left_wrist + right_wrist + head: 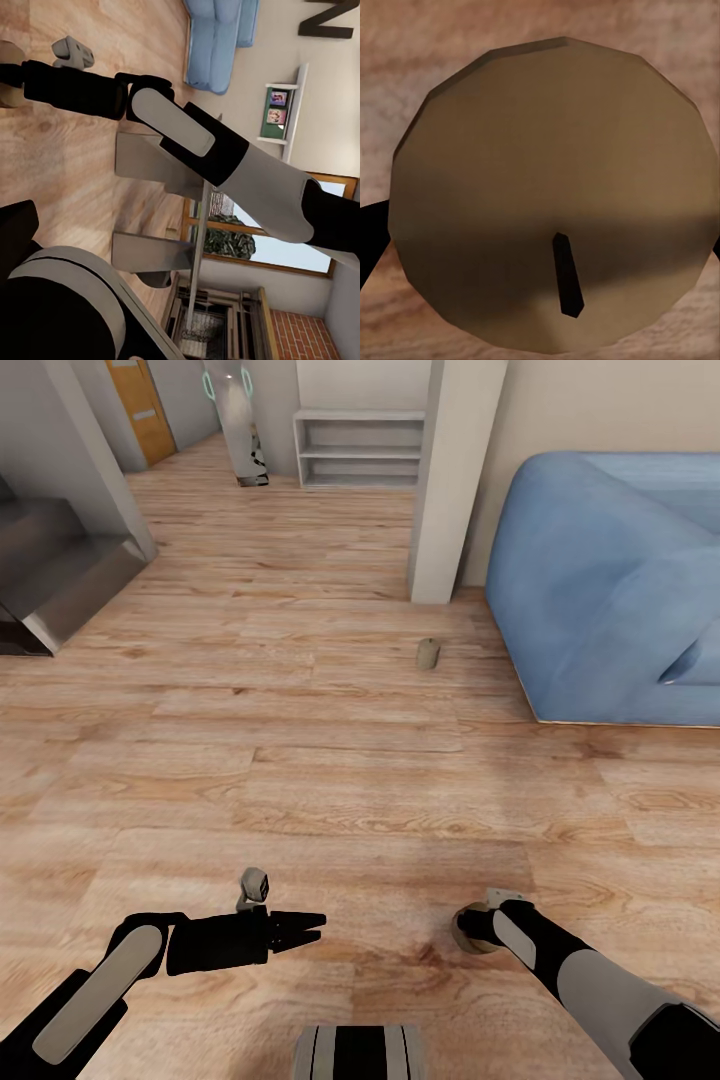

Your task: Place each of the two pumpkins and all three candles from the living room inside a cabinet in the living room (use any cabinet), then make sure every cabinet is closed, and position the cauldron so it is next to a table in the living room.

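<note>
- Step in hand: candle pickup, by my read. Right arm is reaching down to a candle [470, 932] standing on the wood floor [300, 760] just in front of the base.
- Right wrist view looks straight down on that candle [555, 202]: tan round top, dark wick off-centre, floor visible around it.
- Right pincer [478, 926]: a dark edge shows at each side of the candle in the wrist view, but I cannot tell whether the fingers are closed on it or just straddling it.
- Left pincer [305, 930]: pointing sideways toward the right arm, fingers apart at the tips, holding nothing.
- Second candle [428, 654] lies on the floor farther ahead, near the blue sofa [610, 580] and the white pillar [450, 480].
- No cabinet, pumpkins or cauldron in sight here.
- Next move calls for: confirm a firm grip across the candle body, lift straight up, then turn the base to find the cabinet. The far candle needs a separate trip.
</note>
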You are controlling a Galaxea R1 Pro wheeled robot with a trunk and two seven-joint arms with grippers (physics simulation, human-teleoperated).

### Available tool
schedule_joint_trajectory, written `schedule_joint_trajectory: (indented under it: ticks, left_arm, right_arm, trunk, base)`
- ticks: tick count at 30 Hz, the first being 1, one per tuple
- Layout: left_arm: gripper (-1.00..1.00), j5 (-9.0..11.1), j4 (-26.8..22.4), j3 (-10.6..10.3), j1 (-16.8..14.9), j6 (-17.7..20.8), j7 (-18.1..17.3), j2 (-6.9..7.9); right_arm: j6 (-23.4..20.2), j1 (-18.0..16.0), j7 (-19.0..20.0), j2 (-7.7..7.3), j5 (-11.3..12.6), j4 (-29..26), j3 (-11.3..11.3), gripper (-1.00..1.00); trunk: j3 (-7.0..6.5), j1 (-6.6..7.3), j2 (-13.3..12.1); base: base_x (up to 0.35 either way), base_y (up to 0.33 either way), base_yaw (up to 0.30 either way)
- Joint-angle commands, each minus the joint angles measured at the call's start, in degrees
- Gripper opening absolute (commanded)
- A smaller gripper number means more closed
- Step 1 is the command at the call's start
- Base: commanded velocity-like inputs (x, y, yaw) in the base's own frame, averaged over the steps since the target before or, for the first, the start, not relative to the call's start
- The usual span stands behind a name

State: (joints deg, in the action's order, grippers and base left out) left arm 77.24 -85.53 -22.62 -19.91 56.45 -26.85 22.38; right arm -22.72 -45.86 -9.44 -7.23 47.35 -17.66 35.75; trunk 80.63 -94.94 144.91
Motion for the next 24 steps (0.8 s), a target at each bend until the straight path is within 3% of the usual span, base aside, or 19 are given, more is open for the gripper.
schedule_joint_trajectory:
  ticks: [1, 21, 24]
  left_arm:
    - [1.00, -0.2, 0.0, -0.1, 0.0, 0.1, -0.3, 0.04]
    - [1.00, -0.2, 0.2, 0.0, 0.0, 0.1, -0.2, 0.04]
    - [1.00, -0.2, 0.2, 0.0, 0.0, 0.1, -0.2, 0.04]
  right_arm:
    - [-0.2, 0.0, -0.5, -0.07, 0.6, -0.2, 0.5, -1.00]
    - [-0.2, 0.0, -0.5, -0.07, 0.6, -0.2, 0.4, -1.00]
    - [-0.2, 0.0, -0.5, -0.07, 0.6, -0.2, 0.4, -1.00]
  trunk:
    - [0.04, 0.01, 0.0]
    - [0.04, 0.01, 0.0]
    - [-0.63, 0.09, 0.0]
  base:
    - [0.000, 0.000, 0.000]
    - [0.000, 0.000, 0.000]
    - [0.000, 0.000, 0.000]
